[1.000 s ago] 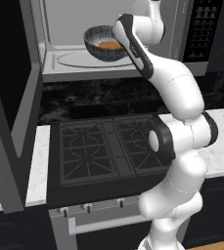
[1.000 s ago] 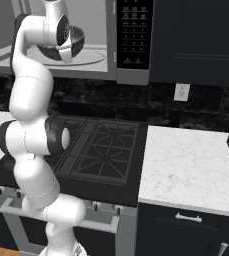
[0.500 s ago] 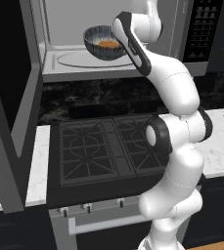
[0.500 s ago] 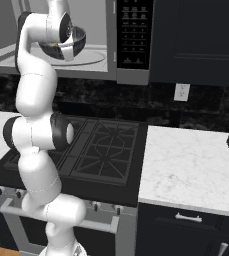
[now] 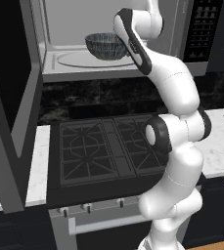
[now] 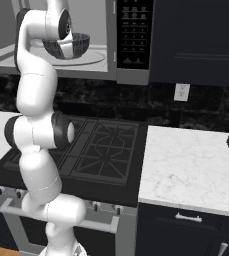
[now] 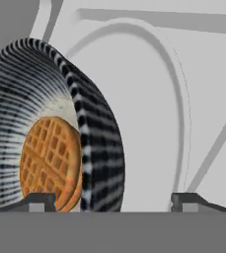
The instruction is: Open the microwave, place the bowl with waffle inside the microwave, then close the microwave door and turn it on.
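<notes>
Gripper (image 7: 112, 202): fingertips set apart, straddling bowl rim, one inside by waffle, one outside; we judge bowl released. Bowl sits inside microwave (image 5: 111, 68), on round glass turntable (image 5: 74, 59). Waffle (image 7: 50, 162) lies in bowl. Microwave door (image 5: 15, 112) swung wide open at left. We judge opening done, placing nearly done. Left: withdraw arm, shut door, press keypad (image 6: 132, 35) at right.
</notes>
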